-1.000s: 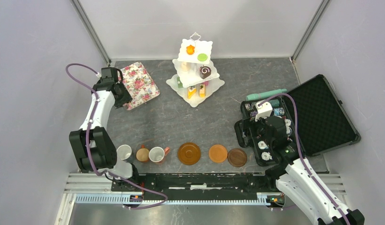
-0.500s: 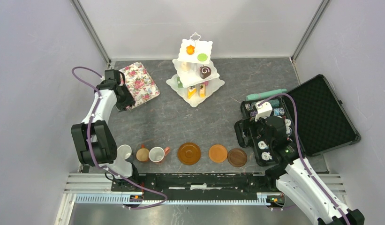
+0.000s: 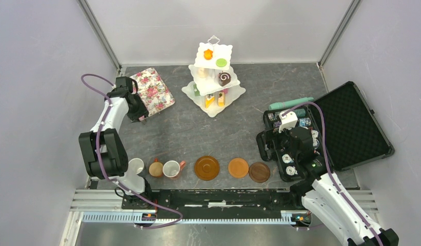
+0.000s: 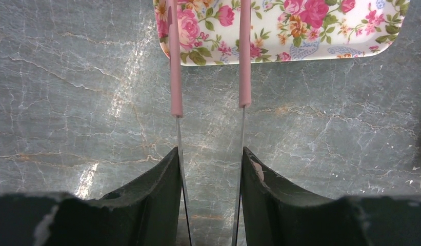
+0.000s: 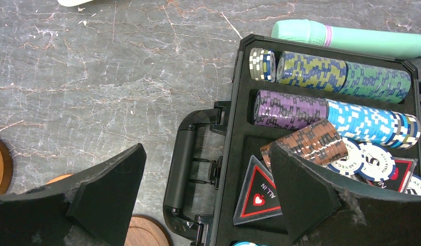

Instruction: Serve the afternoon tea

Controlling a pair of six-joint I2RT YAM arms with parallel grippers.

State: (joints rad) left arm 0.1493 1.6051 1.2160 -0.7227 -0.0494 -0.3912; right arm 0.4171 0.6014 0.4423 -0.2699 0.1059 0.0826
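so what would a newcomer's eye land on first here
The white three-tier stand of colourful toy cakes at the far middle draws the eye first. Next comes the open black case of poker chips on the right, with the right gripper open above it. At the far left, the left gripper holds pink-tipped tongs over the floral tray.

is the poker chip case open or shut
Open. The black case has its lid folded back flat to the right, foam lining facing up, and the chip stacks in its tray are exposed.
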